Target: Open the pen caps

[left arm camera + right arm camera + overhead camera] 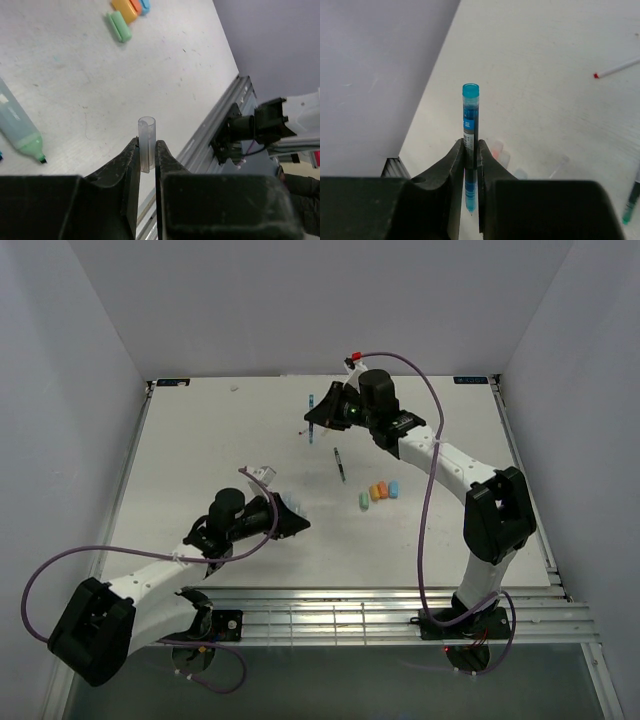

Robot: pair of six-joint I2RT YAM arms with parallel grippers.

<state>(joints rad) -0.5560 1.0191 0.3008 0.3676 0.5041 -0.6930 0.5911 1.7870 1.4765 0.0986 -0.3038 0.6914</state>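
Presently the left gripper (pixel 147 145) is clamped on a clear cap (pixel 146 127), long axis running out along the fingers; the right gripper (pixel 471 144) pinches a blue pen (pixel 470 107) likewise; four loose pen caps (pixel 378 492) lie on the table (pixel 200 440), rightward of the left gripper, between both arms.

Two robot arms, the left arm (pixel 150 580) and the right arm (pixel 452 465), have white links between bulky black joints. A thin purple cable (pixel 421 540) loops along each (a small red connector (pixel 352 358) tips the right one's). The fingers (pixel 120 172) are matte black wedges.
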